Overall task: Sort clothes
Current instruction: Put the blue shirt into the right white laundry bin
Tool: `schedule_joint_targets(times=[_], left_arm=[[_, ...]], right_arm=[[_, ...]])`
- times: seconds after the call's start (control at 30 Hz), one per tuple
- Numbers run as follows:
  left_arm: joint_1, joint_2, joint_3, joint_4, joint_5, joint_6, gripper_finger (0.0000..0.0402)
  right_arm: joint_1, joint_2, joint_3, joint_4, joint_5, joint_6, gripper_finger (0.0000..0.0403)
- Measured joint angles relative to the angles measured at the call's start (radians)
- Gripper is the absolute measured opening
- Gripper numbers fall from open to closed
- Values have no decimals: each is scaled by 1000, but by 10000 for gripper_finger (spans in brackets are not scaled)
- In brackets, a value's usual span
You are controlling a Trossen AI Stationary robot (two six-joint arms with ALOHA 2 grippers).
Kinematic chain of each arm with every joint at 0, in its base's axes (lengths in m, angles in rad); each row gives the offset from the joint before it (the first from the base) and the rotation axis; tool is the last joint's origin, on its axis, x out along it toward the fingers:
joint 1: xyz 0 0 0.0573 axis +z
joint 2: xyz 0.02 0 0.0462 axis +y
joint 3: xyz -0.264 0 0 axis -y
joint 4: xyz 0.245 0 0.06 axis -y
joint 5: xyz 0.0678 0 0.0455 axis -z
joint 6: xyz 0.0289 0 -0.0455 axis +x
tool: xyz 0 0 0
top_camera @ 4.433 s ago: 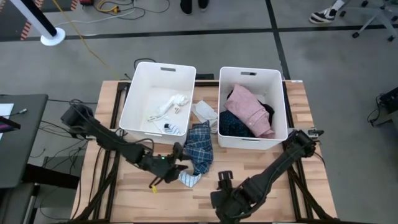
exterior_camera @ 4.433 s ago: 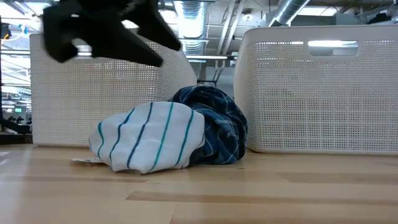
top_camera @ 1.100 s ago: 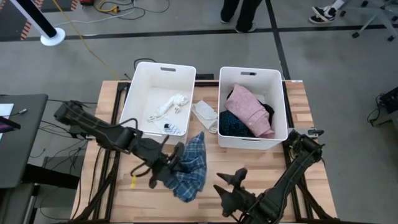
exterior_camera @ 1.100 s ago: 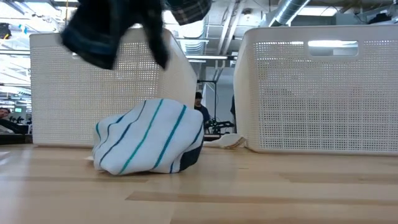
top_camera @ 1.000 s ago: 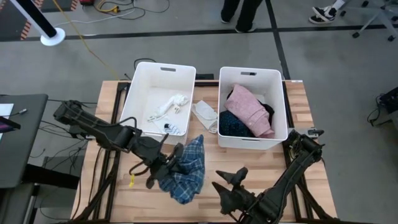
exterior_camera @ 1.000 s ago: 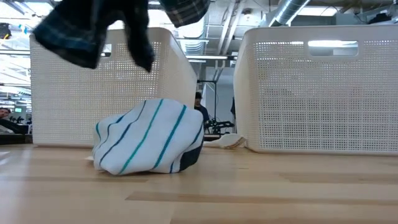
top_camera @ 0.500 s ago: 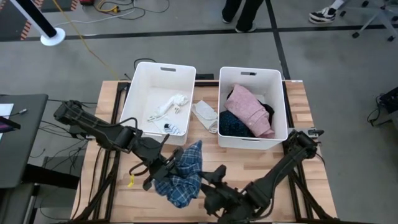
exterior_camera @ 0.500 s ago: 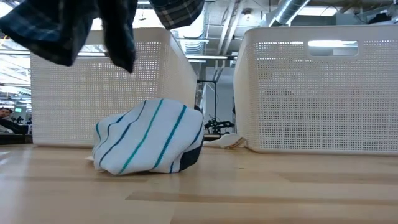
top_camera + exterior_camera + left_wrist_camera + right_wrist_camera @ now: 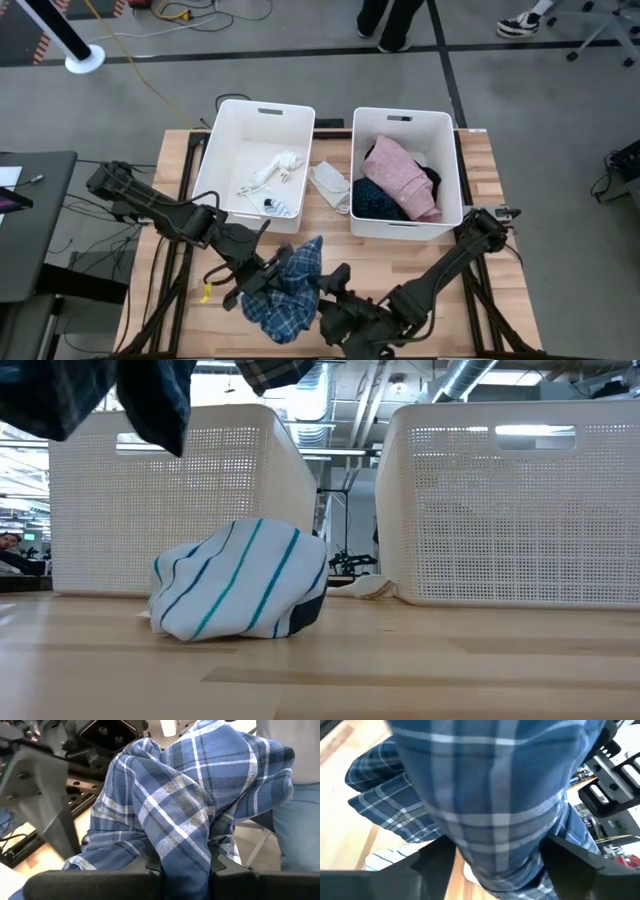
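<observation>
My left gripper [image 9: 262,285] is shut on the blue plaid garment [image 9: 288,295], which hangs bunched above the near middle of the table. My right gripper [image 9: 328,300] is open right beside it, on its right. In the right wrist view its fingers [image 9: 432,857] stand wide on either side of a hanging fold of the plaid [image 9: 495,810]. A blue-white striped sock [image 9: 240,592] rests bunched on the table under the plaid. The left tub [image 9: 255,115] holds white socks [image 9: 272,170]. The right tub [image 9: 405,122] holds pink [image 9: 400,175], navy dotted and black clothes. My left gripper pinches a bunched fold of the plaid garment [image 9: 180,852] between its two fingers, several layers thick. It comes from the table's left, slanting down. The garment hangs slack from the hold, clear of the table. My right gripper: I cannot tell whether its open fingers touch the plaid between them.
A small white sock [image 9: 330,183] lies on the table between the two tubs. The tubs stand side by side along the far half of the table [image 9: 470,265]. People's legs [image 9: 385,20] show on the floor beyond the far edge.
My left gripper has carried the plaid garment toward the table's near edge and a little left, still lifted clear. My right gripper has gone toward the table's left, up to the hanging garment. The striped sock has stayed where it was.
</observation>
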Motion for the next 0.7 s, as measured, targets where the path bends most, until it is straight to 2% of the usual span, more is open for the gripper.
schedule_joint_targets(times=[0.17, 0.27, 0.37, 0.57, 0.7], left_arm=[[-9, 0, 0, 3, 3, -5, 40], [-12, 0, 0, 3, 2, -4, 40], [-12, 0, 0, 6, 5, -3, 40], [-17, 0, 1, 22, 40, 0, 40], [-26, 0, 1, 39, 39, -4, 40]], right_arm=[[-38, 0, 0, 14, -48, 41, 367], [-57, 0, 0, 22, -56, 63, 385], [-70, 0, 0, 62, -70, 32, 387], [-98, 0, 0, 162, -193, -35, 372], [-107, 0, 0, 180, -207, -35, 356]])
